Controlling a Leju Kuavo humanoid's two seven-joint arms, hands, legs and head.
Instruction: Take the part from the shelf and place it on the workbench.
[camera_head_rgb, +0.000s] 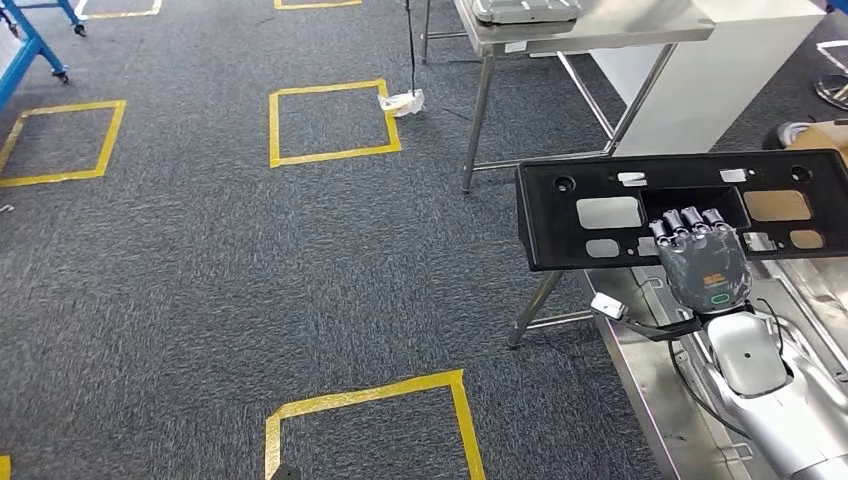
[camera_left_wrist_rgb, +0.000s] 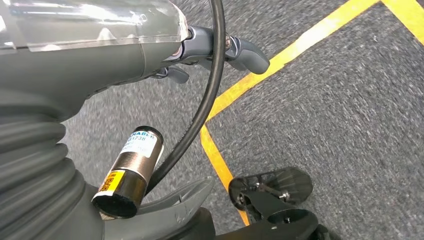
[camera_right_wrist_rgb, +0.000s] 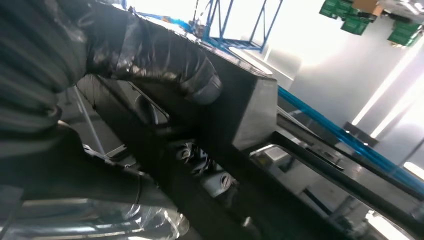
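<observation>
The part is a long black plastic panel (camera_head_rgb: 600, 215) with several cut-outs. It hangs level in the air at the right, over the far end of a metal workbench (camera_head_rgb: 640, 370). My right hand (camera_head_rgb: 700, 258) grips its near edge, fingers hooked over the rim into a central opening. In the right wrist view the thumb (camera_right_wrist_rgb: 170, 60) presses on the panel's dark frame (camera_right_wrist_rgb: 250, 110). My left hand (camera_left_wrist_rgb: 215, 47) hangs over the grey carpet with its fingers apart and nothing in it.
A steel table (camera_head_rgb: 600, 35) with a grey tray stands at the back, beside a white cabinet (camera_head_rgb: 720, 80). Yellow tape squares (camera_head_rgb: 332, 122) mark the carpet. A blue cart (camera_head_rgb: 30, 45) is at the far left.
</observation>
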